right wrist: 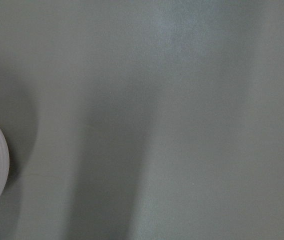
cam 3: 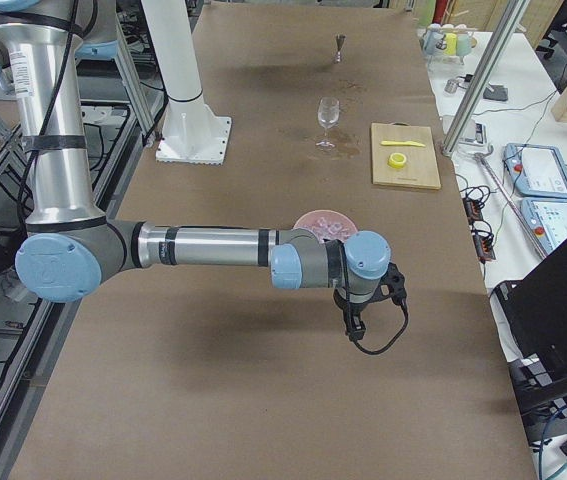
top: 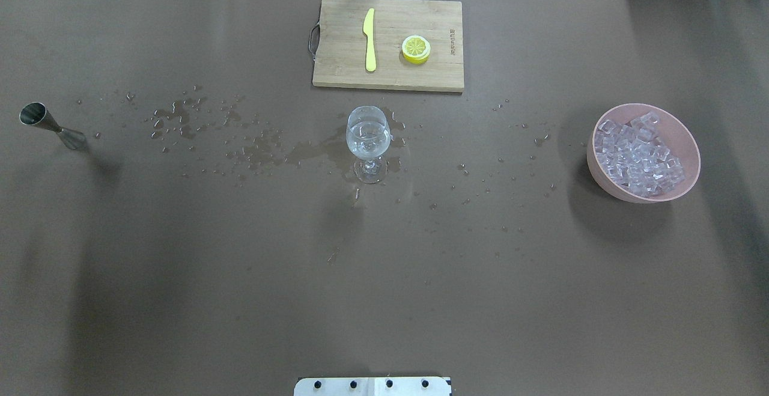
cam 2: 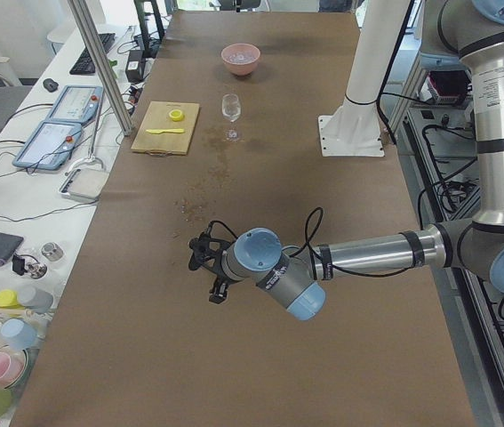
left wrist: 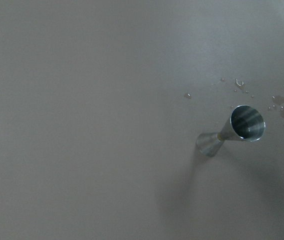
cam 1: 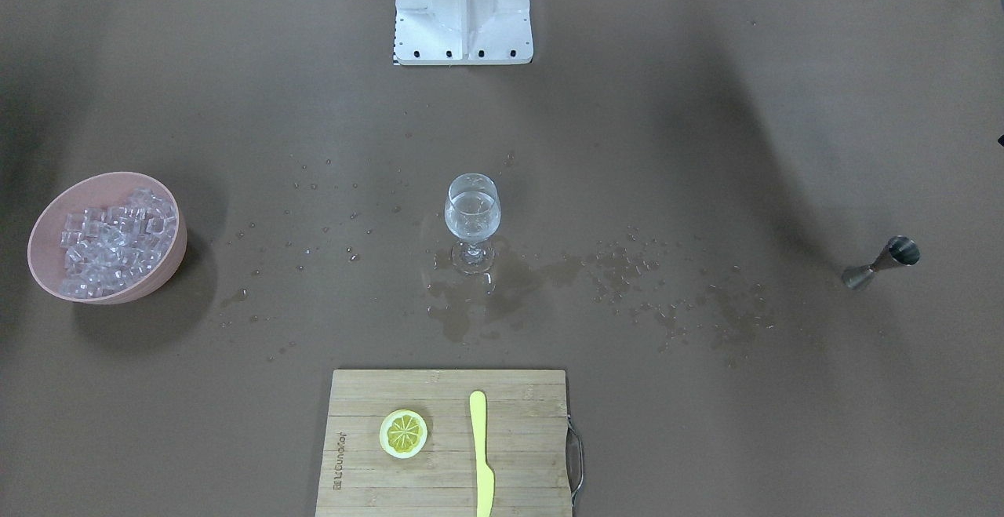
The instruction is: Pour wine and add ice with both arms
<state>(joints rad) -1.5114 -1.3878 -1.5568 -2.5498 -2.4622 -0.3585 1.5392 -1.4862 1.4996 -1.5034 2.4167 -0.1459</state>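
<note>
Locate the wine (cam 1: 471, 217) inside the stemmed glass (cam 1: 473, 254), upright at mid-worktop (cam 1: 706, 438) and part-filled. Find the ice (cam 1: 110, 241) heaped in the pink bowl (cam 1: 161, 280) on the robot's right side, well apart from the glass. Note spilled droplets (cam 1: 627, 270) and a wet patch around the glass foot, scattered toward both sides. Find the steel jigger (cam 1: 880, 263) standing on the robot's left side, one mouth upward. Find the bamboo cutting board (cam 1: 525, 470) beyond the glass, opposite the white pedestal (cam 1: 463, 23), carrying a lemon slice (cam 1: 403, 433) and a yellow knife (cam 1: 480, 454), apart from each other. See the left arm (cam 2: 367, 253) stretched low over the worktop, with the jigger below in its wrist view, and the right arm (cam 3: 213, 245) stretched likewise near the pink bowl. Treat the left pincer (cam 2: 212, 267) and the right pincer (cam 3: 363, 310) as open.
</note>
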